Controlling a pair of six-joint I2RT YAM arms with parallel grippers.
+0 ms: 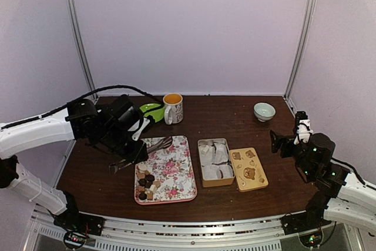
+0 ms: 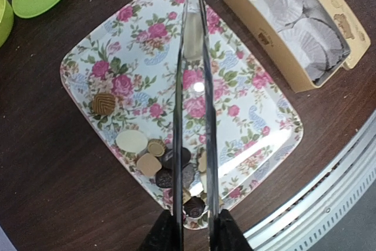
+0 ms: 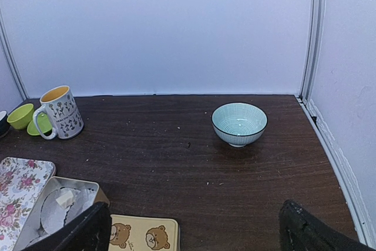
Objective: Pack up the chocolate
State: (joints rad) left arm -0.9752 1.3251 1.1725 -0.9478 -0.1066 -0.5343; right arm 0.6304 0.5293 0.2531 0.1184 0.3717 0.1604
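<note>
The chocolate [image 1: 147, 185] lies as several small dark and tan pieces at the near left corner of a floral tray [image 1: 176, 171]. In the left wrist view the chocolate [image 2: 164, 166] clusters near the tray [image 2: 252, 116] edge, with one ridged brown piece [image 2: 104, 103] apart. My left gripper [image 2: 194, 230] is shut on long metal tongs [image 2: 192, 74], whose two arms reach out over the tray above the pieces. From above, the left gripper [image 1: 136, 150] hovers at the tray's left side. My right gripper [image 1: 282, 143] [image 3: 194, 242] stands open and empty at the right.
A tan box [image 1: 215, 161] [image 2: 294, 22] with white paper cups sits right of the tray, its bear-print lid [image 1: 248, 168] [image 3: 144, 233] beside it. A mug [image 1: 173, 108] and green bowls [image 1: 151, 111] stand at the back left, a teal bowl [image 1: 264, 111] [image 3: 239, 123] at the back right.
</note>
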